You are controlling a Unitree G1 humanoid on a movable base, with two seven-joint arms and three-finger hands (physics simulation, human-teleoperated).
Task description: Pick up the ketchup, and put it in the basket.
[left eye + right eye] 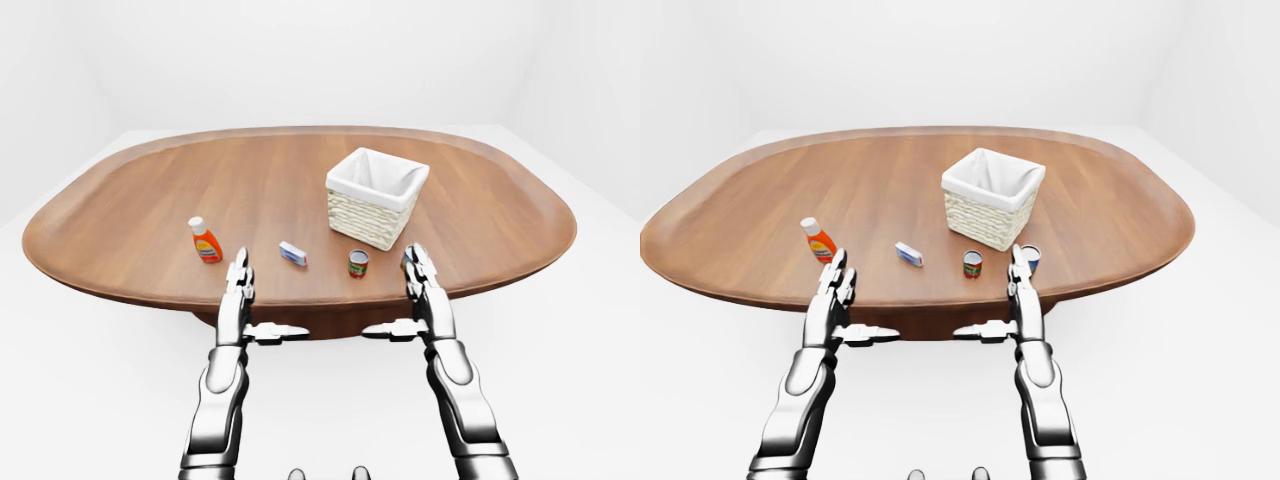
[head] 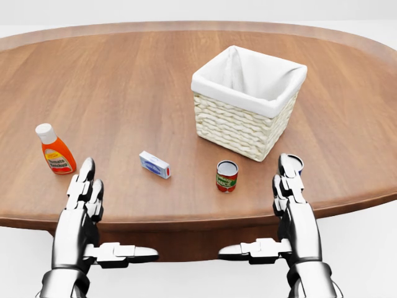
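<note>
The wording "Tomato Ketchup" can be read. Dark print is seen on the ketchup bottle's yellow label, and marks on the small can and box.

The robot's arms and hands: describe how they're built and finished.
Both arms are glossy silver-chrome metal with darker joints between rounded, segmented shells. The left hand and right hand each have blocky, jointed fingers, with a thumb jutting sideways toward the other hand. No cables, markings or sleeves are visible.
</note>
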